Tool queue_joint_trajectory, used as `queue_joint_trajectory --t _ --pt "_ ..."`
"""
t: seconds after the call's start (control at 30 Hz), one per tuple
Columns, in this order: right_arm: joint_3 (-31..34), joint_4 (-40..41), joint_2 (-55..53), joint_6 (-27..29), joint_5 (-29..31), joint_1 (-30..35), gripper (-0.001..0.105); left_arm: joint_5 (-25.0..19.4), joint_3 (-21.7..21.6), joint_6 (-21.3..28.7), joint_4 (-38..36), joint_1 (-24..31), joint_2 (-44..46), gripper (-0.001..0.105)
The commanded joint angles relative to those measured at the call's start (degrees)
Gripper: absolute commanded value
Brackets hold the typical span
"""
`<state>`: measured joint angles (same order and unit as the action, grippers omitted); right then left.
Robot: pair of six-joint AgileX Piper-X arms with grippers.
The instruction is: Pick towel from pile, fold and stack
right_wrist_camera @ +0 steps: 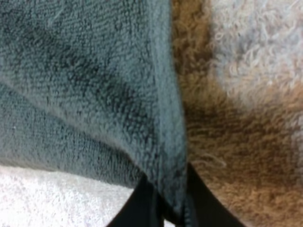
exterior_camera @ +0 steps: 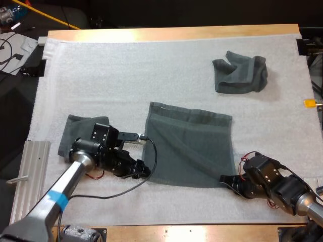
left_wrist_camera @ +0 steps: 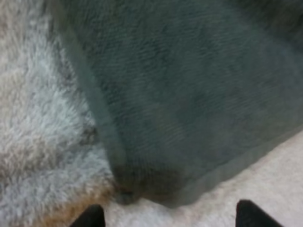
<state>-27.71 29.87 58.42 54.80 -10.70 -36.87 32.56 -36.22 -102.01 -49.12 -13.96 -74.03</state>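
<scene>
Towel (exterior_camera: 191, 148), flat, frame ctr; L gripper (exterior_camera: 143, 170) wide apart at lower-left corner; R gripper (exterior_camera: 226, 179) pinching lower-right corner. Crumpled towel (exterior_camera: 240, 73) upper right.

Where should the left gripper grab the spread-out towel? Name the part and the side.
Grip the spread towel at its near left corner, coming low from the near left. It lies flat on the mat just ahead of the open left gripper; the right gripper is shut on the near right corner, so the near edge should lift evenly.
</scene>
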Motion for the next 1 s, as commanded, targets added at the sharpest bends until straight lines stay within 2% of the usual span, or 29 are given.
queue_joint_trajectory --t 0.0,0.27,0.5,0.6,0.8,0.9,0.97 --pt "0.04 1.62 -0.23 0.51 0.28 -0.12 0.001 0.6 0.06 -0.55 1.18 -0.17 -2.99 0.056" --pt "0.07 1.76 -0.23 0.46 0.33 -0.14 0.001 2.85 0.18 -0.42 1.74 -0.12 -8.36 0.056" --pt "0.07 1.81 -0.48 0.35 0.39 -0.16 0.001 8.84 0.07 -0.91 3.42 -0.23 -11.3 0.056" --pt "-0.14 1.5 -0.42 0.4 0.02 -0.07 0.0 8.77 0.19 -1.12 4.56 -0.23 -12.01 0.054" --pt "-0.04 1.32 -0.28 0.5 0.18 -0.11 0.0 9.61 0.12 -1.74 5.59 -0.31 -12.62 0.04" --pt "-0.15 1.44 -0.12 0.44 0.11 -0.1 0.0 9.36 0.15 -1.73 5.33 -0.29 -12.69 0.025" --pt "-0.12 1.44 -0.14 0.51 -0.05 0.08 0.0 9.17 0.16 -1.73 4.79 -0.3 -12.67 0.011"
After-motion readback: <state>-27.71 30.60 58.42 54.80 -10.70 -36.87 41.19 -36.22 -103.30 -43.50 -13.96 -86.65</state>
